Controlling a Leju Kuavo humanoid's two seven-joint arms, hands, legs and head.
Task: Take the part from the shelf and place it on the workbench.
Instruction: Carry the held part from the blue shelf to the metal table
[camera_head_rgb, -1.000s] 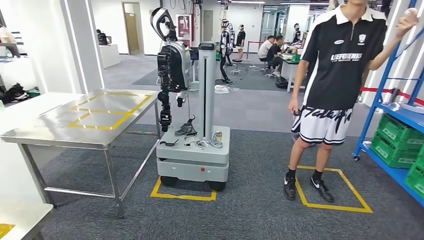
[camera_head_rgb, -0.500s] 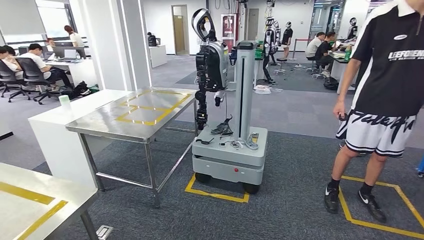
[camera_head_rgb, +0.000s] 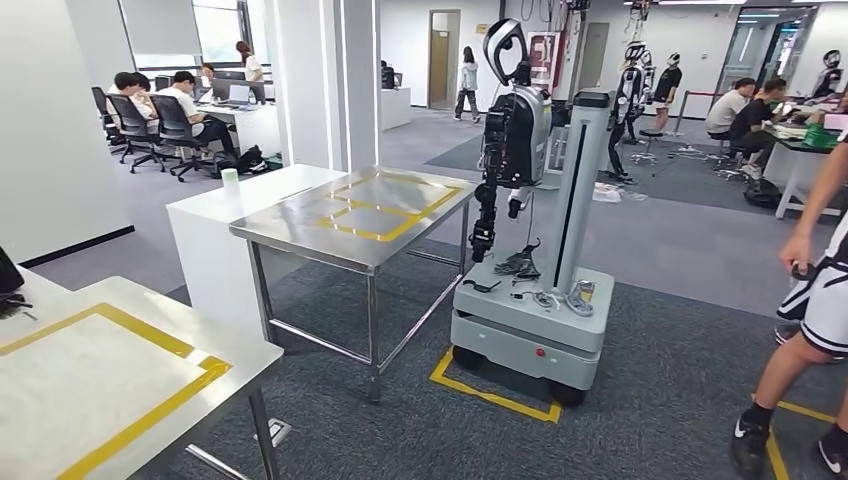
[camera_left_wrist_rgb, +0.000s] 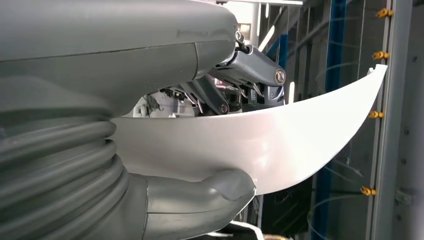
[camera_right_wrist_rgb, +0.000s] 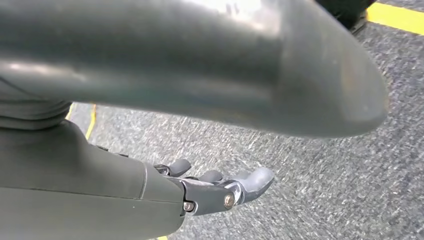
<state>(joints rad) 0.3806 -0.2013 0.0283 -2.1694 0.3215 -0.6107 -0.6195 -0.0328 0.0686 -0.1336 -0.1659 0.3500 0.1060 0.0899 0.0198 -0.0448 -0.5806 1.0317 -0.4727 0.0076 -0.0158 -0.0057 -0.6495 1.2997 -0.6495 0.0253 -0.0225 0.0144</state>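
Observation:
In the left wrist view my left hand (camera_left_wrist_rgb: 165, 60) grips the part (camera_left_wrist_rgb: 270, 145), a white curved shell panel, with the thumb (camera_left_wrist_rgb: 222, 186) on one face and the dark fingers (camera_left_wrist_rgb: 250, 75) on the other. My right hand (camera_right_wrist_rgb: 205, 192) holds nothing; its fingers are stretched out over grey carpet. A steel workbench (camera_head_rgb: 300, 235) taped with yellow squares stands ahead in the head view. A white table (camera_head_rgb: 60, 400) with a yellow taped outline lies close at the lower left.
Another humanoid robot on a grey wheeled base (camera_head_rgb: 530, 320) stands right of the steel bench, inside a yellow floor mark (camera_head_rgb: 490, 397). A person (camera_head_rgb: 815, 300) stands at the right edge. A white counter (camera_head_rgb: 215, 225) adjoins the bench. Blue shelf posts (camera_left_wrist_rgb: 334, 45) stand behind the part.
The whole head view has swung left as the camera turned: the blue shelf has gone out of the picture, the person slid to the right edge, and the white table came in at lower left.

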